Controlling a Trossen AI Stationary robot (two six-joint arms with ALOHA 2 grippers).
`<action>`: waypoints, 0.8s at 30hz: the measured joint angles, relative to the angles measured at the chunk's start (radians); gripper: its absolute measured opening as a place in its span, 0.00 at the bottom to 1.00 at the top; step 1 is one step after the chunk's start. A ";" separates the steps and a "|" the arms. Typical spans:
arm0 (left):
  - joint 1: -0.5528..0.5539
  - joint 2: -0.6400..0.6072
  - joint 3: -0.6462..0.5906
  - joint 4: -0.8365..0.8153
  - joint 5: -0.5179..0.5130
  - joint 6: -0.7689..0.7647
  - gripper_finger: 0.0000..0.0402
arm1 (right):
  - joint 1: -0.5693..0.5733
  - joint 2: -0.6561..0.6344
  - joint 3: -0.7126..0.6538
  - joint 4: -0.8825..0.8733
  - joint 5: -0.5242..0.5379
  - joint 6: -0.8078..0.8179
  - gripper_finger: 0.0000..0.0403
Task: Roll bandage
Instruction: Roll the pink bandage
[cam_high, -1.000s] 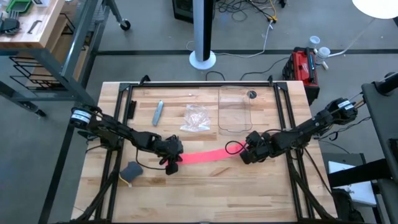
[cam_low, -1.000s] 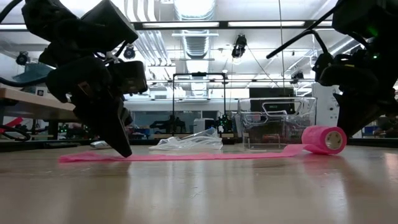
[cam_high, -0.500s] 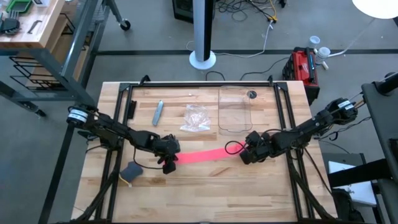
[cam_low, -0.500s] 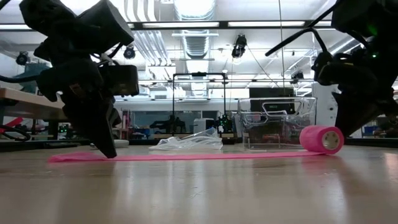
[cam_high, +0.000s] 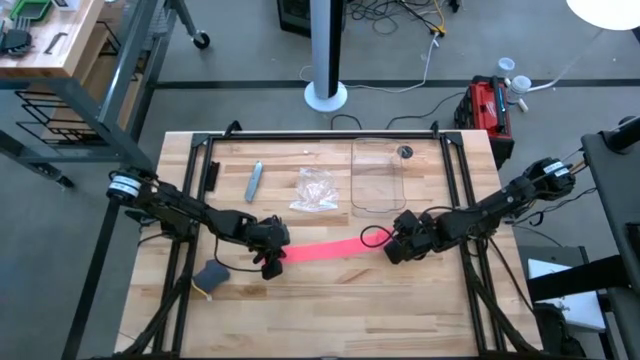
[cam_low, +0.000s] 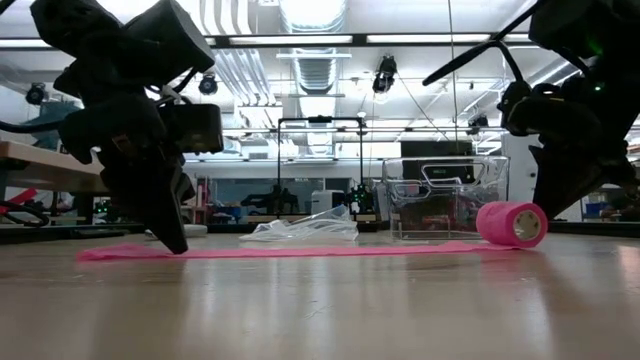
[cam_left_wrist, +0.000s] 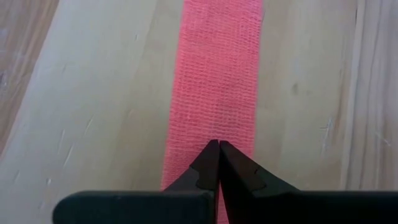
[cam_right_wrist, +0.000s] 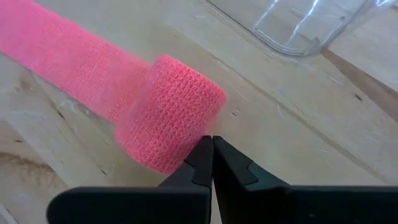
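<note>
Left gripper fingers pressed together, tips set down on the loose left end of the bandage, right gripper fingers likewise together against the rolled right end, strip laid flat between them, bare table on the near side.

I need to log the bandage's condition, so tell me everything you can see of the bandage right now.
The bandage is a bright pink-red strip of soft, open-weave fabric, partly rolled. Its loose length lies flat on the table between the two arms. At one end it is wound into a small compact roll lying on its side, hollow core visible in the low view. The shut left gripper presses down on the flat end. The shut right gripper is against the roll, with a clear container behind it.
</note>
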 joint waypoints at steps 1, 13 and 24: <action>0.000 0.000 0.000 -0.001 0.000 0.000 0.00 | 0.000 0.000 0.000 0.000 0.000 -0.001 0.00; 0.000 0.000 0.000 -0.009 0.000 -0.003 0.00 | -0.002 0.000 0.041 0.004 0.025 -0.040 0.00; 0.000 0.000 0.000 -0.010 0.000 -0.003 0.00 | -0.011 0.123 0.114 0.002 0.024 -0.090 0.00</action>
